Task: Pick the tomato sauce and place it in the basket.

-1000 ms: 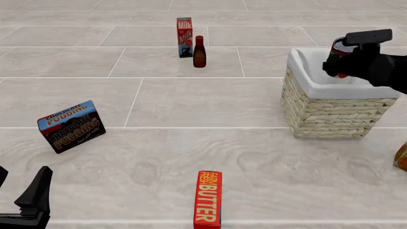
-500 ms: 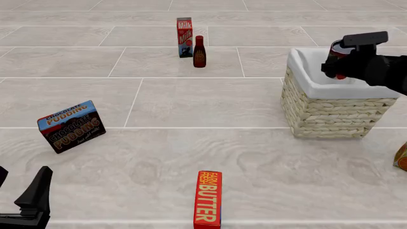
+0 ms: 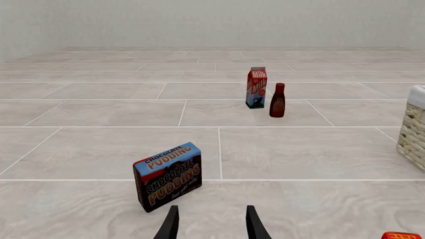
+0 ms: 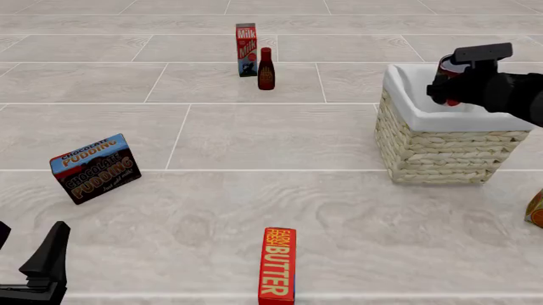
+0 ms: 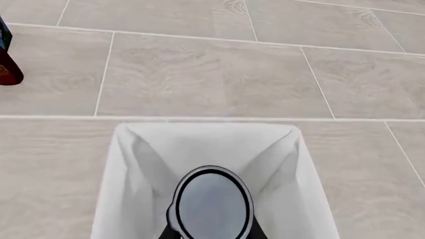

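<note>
The tomato sauce (image 4: 448, 66) is a small red can held just above the basket (image 4: 441, 150), a square wicker basket with white cloth lining at the right. My right gripper (image 4: 451, 84) is shut on the can over the basket's middle. In the right wrist view the can's grey metal top (image 5: 211, 204) hangs over the white lining (image 5: 133, 174), with the right gripper (image 5: 211, 232) clamped around it. My left gripper (image 4: 25, 249) stands open and empty at the near left corner. In its own wrist view the left gripper (image 3: 211, 226) has nothing between its fingers.
A milk carton (image 4: 246, 49) and a dark red bottle (image 4: 266, 68) stand at the far middle. A chocolate pudding box (image 4: 95, 168) leans at the left. A red butter box (image 4: 278, 265) lies at the near middle. An orange object (image 4: 535, 210) shows at the right edge.
My right gripper has drifted slightly left over the basket with the can still in it. The left arm has not moved.
</note>
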{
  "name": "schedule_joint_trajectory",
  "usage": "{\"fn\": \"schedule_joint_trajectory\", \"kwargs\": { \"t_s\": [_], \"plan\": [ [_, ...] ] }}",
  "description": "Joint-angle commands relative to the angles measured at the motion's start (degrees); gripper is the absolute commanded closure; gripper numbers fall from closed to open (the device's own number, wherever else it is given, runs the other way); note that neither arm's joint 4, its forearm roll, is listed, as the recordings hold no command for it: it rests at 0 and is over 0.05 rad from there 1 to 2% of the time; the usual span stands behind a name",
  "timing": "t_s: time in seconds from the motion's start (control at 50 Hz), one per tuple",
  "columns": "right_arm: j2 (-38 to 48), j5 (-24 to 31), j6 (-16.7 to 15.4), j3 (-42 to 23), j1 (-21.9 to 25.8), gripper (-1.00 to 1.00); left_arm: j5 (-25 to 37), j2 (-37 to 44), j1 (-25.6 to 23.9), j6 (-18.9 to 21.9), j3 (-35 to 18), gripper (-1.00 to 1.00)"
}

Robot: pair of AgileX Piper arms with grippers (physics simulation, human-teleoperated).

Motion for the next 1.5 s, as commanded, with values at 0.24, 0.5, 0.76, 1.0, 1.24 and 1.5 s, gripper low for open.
{"fn": "schedule_joint_trajectory", "kwargs": {
  "t_s": [0.24,0.5,0.76,1.0,1.24,1.5],
  "plan": [
    [2.5,0.8,1.2,-3.1,-0.6,1.0,0.0,0.0,0.0,0.0,0.0,-1.0],
    [3.9,1.3,0.9,-4.3,-0.6,1.0,0.0,0.0,0.0,0.0,0.0,-1.0],
    [4.9,2.0,0.6,-5.2,-0.9,1.0,0.0,0.0,0.0,0.0,0.0,-1.0],
    [5.9,2.2,0.5,-6.2,-0.9,1.0,0.0,0.0,0.0,0.0,0.0,-1.0],
    [6.9,2.3,0.4,-7.0,-0.9,1.0,0.0,0.0,0.0,0.0,0.0,-1.0],
    [7.0,2.8,2.4,-7.5,0.0,-1.0,0.0,0.0,0.0,0.0,0.0,-1.0]
  ]
}}
